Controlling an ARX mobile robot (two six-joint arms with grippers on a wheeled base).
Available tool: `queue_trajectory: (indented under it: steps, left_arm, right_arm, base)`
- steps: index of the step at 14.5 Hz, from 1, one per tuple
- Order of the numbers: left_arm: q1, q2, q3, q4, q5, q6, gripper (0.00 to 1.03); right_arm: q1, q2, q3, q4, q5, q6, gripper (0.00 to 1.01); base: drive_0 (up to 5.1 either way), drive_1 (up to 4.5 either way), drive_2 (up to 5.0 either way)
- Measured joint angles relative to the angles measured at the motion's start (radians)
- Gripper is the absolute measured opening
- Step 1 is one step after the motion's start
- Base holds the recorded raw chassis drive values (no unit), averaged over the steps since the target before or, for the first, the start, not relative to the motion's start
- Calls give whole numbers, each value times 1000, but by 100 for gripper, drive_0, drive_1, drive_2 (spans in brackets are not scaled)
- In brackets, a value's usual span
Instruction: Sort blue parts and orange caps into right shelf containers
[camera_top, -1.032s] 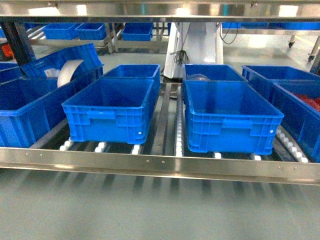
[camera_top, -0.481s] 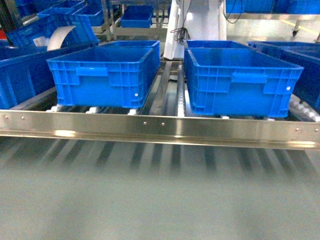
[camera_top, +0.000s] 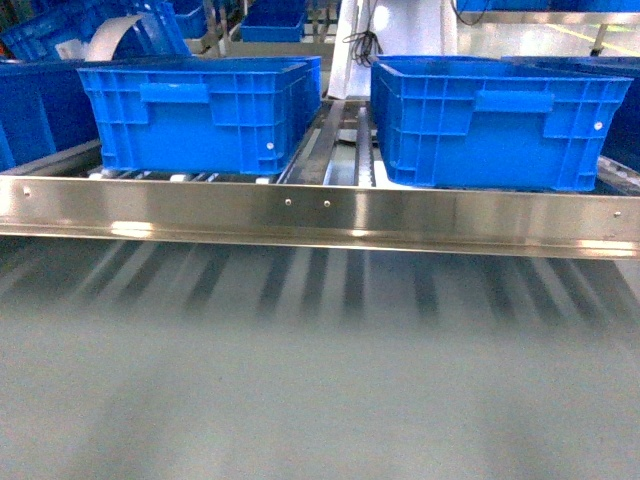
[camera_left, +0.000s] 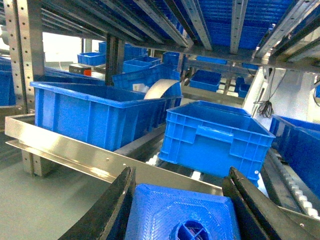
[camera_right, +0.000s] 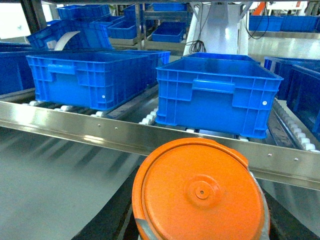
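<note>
My left gripper (camera_left: 182, 210) is pinching a blue part (camera_left: 182, 212) between spread jaws. My right gripper is carrying an orange cap (camera_right: 200, 192); its jaw state I cannot tell. Beyond the steel rail (camera_top: 320, 210), two blue crates (camera_top: 500, 120) are sitting on rollers.

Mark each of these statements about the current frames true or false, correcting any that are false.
1. The left tool has a blue part between its fingers. True.
2. The right wrist view shows a green cap. False: the orange cap fills the foreground, flat top facing the camera.
3. In the head view two blue crates stand side by side behind a steel rail. True.
4. The orange cap already lies inside a crate. False: it is in front of the shelf rail, outside the crates.
5. Both arms are visible in the head view. False: neither shows there.
</note>
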Motion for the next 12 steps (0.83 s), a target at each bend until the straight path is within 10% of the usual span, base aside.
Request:
queue_trajectory:
  steps: [12]
  left_arm:
    - [0, 0, 0, 0, 0, 0, 47]
  right_arm:
    - [0, 0, 0, 0, 0, 0, 44]
  base:
    - [0, 31, -31]
